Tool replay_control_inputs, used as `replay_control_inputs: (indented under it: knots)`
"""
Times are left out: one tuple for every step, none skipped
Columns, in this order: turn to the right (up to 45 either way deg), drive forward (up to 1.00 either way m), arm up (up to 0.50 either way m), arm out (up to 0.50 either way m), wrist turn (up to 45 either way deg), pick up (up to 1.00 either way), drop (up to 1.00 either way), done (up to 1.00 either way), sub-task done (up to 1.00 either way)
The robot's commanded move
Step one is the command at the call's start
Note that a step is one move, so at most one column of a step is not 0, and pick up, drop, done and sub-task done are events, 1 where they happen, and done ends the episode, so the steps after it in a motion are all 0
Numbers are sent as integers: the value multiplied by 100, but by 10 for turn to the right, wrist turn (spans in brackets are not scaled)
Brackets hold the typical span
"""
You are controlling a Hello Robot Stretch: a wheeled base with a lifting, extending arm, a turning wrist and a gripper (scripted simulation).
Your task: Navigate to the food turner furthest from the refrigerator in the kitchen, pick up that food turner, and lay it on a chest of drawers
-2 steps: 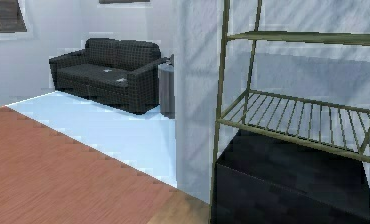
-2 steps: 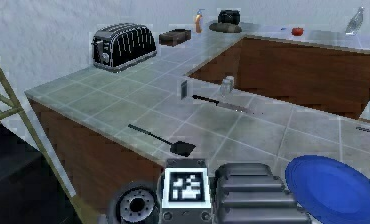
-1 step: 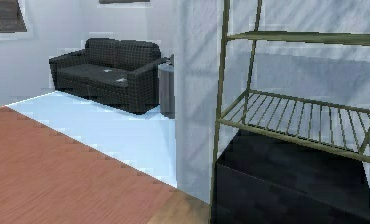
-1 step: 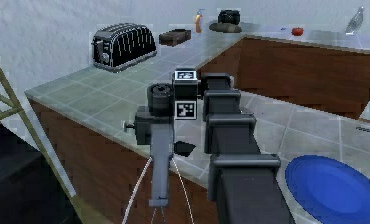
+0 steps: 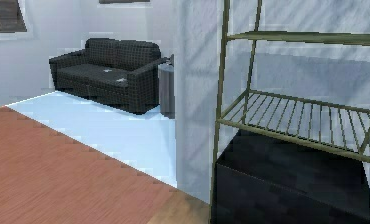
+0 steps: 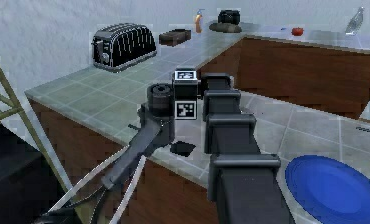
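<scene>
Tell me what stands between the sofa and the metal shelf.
In the forward view: a grey bin-like thing beside the sofa, then a white wall, then the metal shelf.

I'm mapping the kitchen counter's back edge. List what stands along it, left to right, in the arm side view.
Toaster → small dark flat thing → orange bottle → dark pot → small red round thing.

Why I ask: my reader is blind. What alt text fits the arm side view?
The robot's dark arm stretches over a grey tiled kitchen counter. A toaster stands at the counter's far side, and a blue plate lies at the lower right.
</scene>
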Motion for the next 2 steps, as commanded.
replay_control_inputs:
  knots:
    - [0,0,0,0,450,0,0,0,0]
    - [0,0,0,0,450,0,0,0,0]
